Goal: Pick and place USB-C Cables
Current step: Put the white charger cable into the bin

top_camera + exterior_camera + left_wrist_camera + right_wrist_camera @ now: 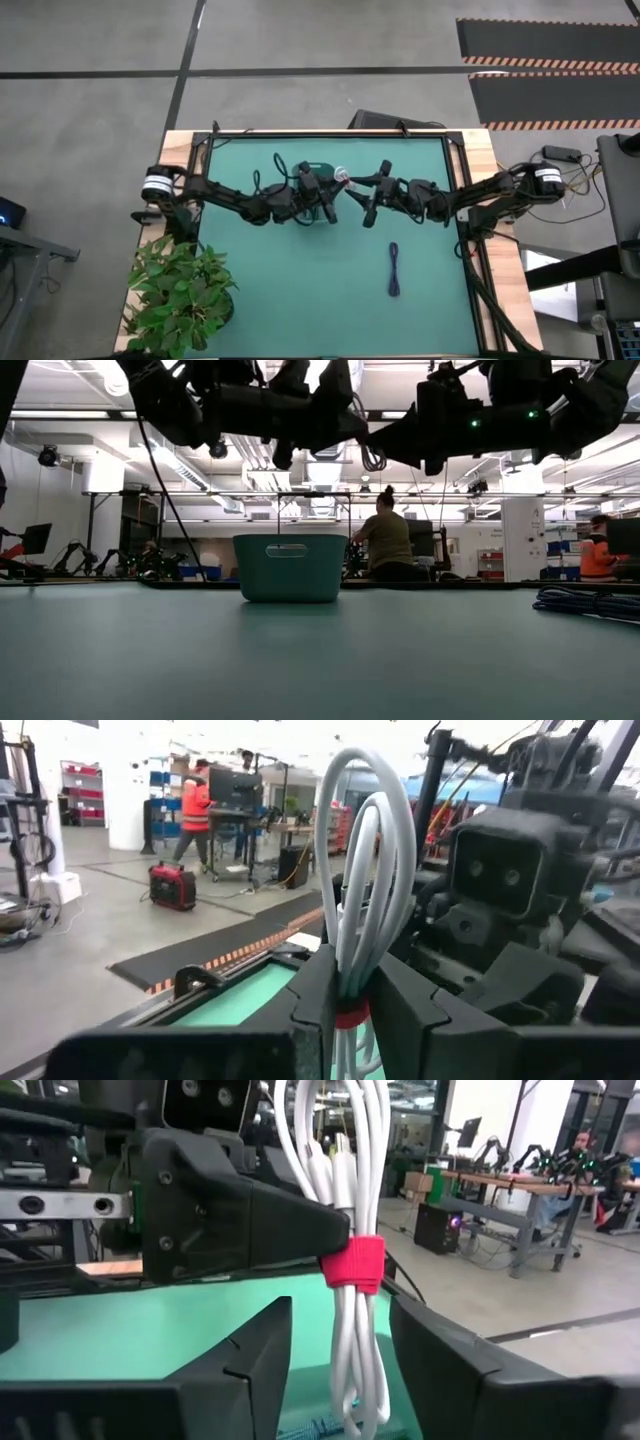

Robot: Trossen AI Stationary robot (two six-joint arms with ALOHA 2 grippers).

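Observation:
The white cable bundle (365, 870) with a red tie (352, 1260) is held in the air over the table's far middle (343, 180), lifted well clear of the table in the low view (372, 455). My left gripper (350, 1005) is shut on it. My right gripper (345, 1355) is open, facing the left one. Its two fingers stand on either side of the bundle's lower part without touching it. A blue cable bundle (394, 268) lies flat on the mat, toward the near right. Part of another cable bundle is in view in the basket. My left gripper pinches the white cable bundle between its two fingers at the red tie (350, 1015), near the bundle's middle. The fingers (290, 1220) lie across the bundle. It stands upright and lifted clear, with loops above the fingers and strands hanging below them.
A teal basket (290, 568) stands on the mat near the far edge, partly under the left arm (312, 168). A potted plant (180, 290) sits at the near left corner. A raised frame (330, 135) borders the mat. People work in the room beyond.

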